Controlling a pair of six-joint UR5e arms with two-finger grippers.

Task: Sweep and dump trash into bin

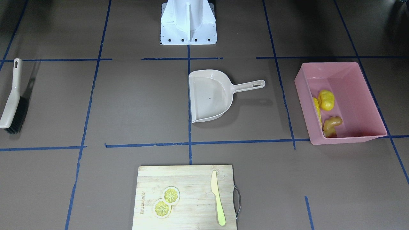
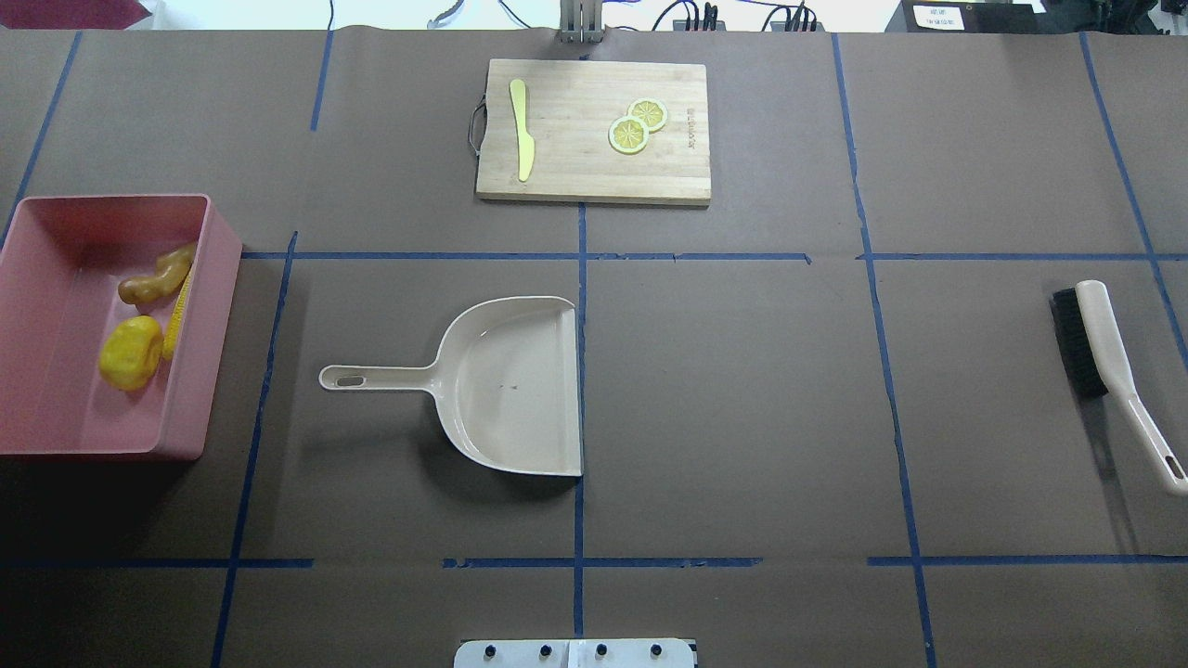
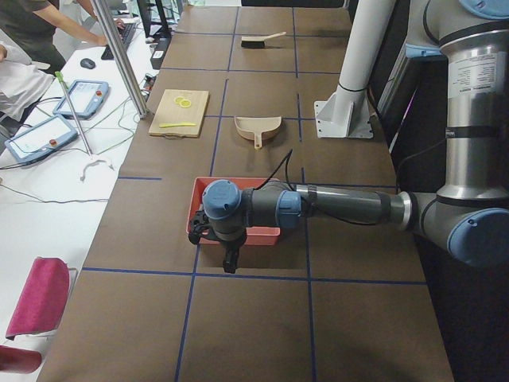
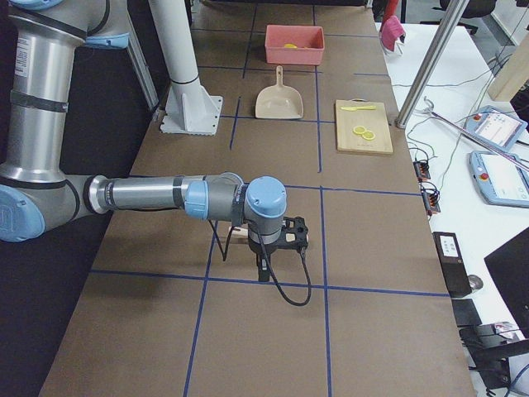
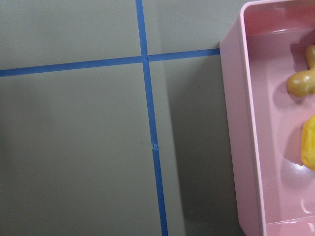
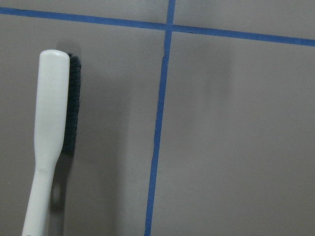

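Looks down on a taped brown table. Places the beige dustpan (image 2: 510,390) at centre and the pink bin (image 2: 200,353) at nine o'clock of it. Shows the trash inside the bin: corn cob (image 2: 178,315) along the wall nearest the dustpan, lumpy yellow vegetable (image 2: 131,365) just beside it, ginger root (image 2: 156,276) toward twelve o'clock. Puts the brush (image 2: 1104,357) at three o'clock. Catches left gripper (image 3: 208,232) near the bin and right gripper (image 4: 291,236) near the brush, side-on only. Cannot tell whether either pair of fingers is spread, pressed together or pinching anything.
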